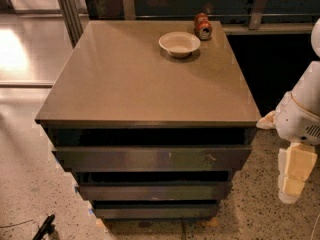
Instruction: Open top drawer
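The top drawer point(150, 159) is the widest of three dark-fronted drawers under a grey-brown counter top point(125, 84). Its glossy handle-less front panel faces me, with a dark gap between it and the counter's front edge. Two slimmer drawers point(152, 190) sit below it. My gripper point(295, 176) hangs pointing down at the right of the cabinet, beyond its right front corner, level with the drawers. It is apart from the top drawer and touches nothing. The white arm point(305, 109) rises above it at the right edge.
A white bowl point(179, 44) and a red can point(202, 26) on its side sit at the back of the counter top. A black object point(44, 227) lies on the speckled floor at the lower left. Metal posts point(67, 9) and a rail stand behind.
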Controlling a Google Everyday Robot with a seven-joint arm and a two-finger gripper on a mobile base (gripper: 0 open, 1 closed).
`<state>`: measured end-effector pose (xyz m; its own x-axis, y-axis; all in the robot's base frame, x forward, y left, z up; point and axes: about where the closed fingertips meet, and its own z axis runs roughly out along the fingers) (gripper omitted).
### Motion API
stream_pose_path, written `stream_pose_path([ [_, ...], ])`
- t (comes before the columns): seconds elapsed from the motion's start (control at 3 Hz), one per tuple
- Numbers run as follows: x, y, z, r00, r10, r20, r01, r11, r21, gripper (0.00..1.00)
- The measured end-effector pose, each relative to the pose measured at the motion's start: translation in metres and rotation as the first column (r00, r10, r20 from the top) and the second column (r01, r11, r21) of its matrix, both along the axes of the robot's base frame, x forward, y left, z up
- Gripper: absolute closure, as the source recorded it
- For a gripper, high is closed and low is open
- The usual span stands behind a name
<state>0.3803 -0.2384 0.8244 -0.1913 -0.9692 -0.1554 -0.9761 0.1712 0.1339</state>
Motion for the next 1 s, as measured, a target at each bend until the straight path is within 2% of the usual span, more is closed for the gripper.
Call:
stream_pose_path([
  [0.33, 0.002, 0.0, 0.0, 0.9997, 0.001, 0.026, -0.002, 1.0, 0.019, 0.0],
  [1.0, 0.026, 0.029, -0.048, 0.998, 0.05, -0.04, -0.044, 0.991, 0.127, 0.0],
])
